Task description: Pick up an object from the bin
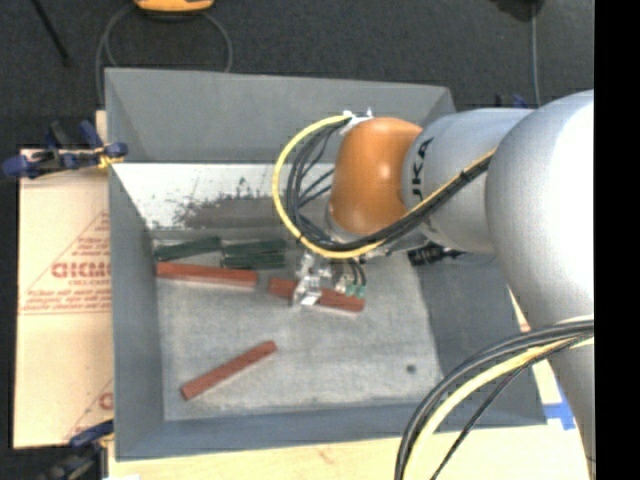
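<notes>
1. One short red-brown stick (345, 305) lies near the middle of the bin (270, 118) floor. It runs roughly left to right in the camera view, right end tipped slightly toward the bottom of the view.
2. My claw (316, 290) is down right over that stick and covers its middle. Both stick ends poke out, one on each side of the claw.
3. Claw state: can't tell if it's apart, together or clamped on the stick, because my own wrist blocks the view.
4. Just left of it is a long red-brown stick (205, 274) on nearly the same heading. Its right end is close to the short one's left end; touching or not, can't tell.
5. Right behind the long one are three dark green sticks. The left green stick (188, 248) and the two right green sticks all run alongside it, and the right ones are just beside my claw.
6. A lone red-brown stick (228, 368) lies on a diagonal toward the lower left of the floor, well apart from the others.
7. Dark scuffs (205, 206) mark the floor at the back, behind the green sticks.
8. Above the claw are my orange wrist cover (372, 173) and black and yellow cables (290, 183) looping round its left side. My grey arm (500, 188) comes in from the right.
</notes>
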Tool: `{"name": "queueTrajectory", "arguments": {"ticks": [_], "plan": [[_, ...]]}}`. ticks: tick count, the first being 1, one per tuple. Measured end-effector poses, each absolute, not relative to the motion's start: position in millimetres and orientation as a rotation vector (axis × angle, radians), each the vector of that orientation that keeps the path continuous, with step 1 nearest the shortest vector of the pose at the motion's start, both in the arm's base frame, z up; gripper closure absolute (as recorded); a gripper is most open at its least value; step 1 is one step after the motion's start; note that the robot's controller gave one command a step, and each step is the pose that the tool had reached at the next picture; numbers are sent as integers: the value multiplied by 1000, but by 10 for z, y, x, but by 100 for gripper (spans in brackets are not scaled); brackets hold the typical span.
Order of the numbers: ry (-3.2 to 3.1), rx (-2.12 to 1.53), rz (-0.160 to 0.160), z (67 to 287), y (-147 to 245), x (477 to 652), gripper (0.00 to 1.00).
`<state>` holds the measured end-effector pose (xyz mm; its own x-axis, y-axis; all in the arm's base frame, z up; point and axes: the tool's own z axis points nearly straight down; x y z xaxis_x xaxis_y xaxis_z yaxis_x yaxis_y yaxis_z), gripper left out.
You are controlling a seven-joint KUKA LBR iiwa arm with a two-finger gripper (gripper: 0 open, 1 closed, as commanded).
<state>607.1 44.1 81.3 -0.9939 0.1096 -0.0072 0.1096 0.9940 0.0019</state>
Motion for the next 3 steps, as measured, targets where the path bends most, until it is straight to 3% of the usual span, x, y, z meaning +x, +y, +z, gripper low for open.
{"name": "queueTrajectory", "arguments": {"ticks": [1,2,3], "plan": [[3130,173,2,813,441,6071,100],[3131,210,1,1944,355,6047,100],[3131,210,1,1944,355,6047,100]]}}
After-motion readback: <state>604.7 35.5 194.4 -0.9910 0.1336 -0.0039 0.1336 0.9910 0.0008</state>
